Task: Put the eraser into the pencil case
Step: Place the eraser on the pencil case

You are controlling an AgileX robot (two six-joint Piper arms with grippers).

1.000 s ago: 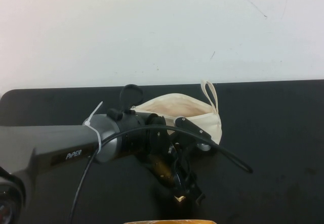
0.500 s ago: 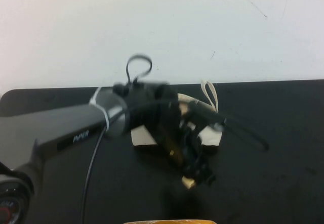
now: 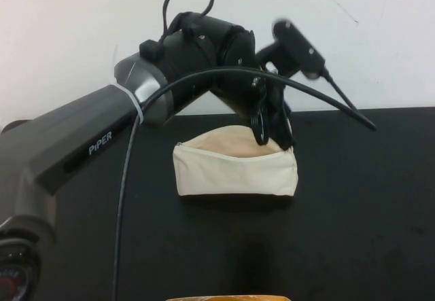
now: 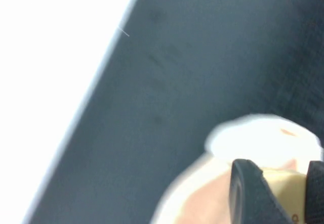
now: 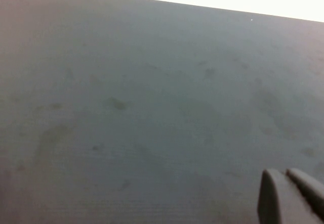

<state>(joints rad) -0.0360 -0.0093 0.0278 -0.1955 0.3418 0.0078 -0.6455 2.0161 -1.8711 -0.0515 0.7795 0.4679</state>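
The cream fabric pencil case lies on the black table mat, its zip mouth open and showing pale beige lining. My left gripper hangs just over the right end of that opening. In the left wrist view my left gripper is shut on the pale yellow eraser, with the pouch's lining right below it. The eraser is hidden by the fingers in the high view. My right gripper is shut and empty over bare mat, and it is out of the high view.
A white wall rises behind the mat's far edge. A thin tan strip shows at the front edge of the high view. The left arm's cable loops out to the right above the pouch.
My left gripper has risen from low over the front of the mat and moved back, to above the pouch's open mouth, carrying the eraser. The pouch has not moved.
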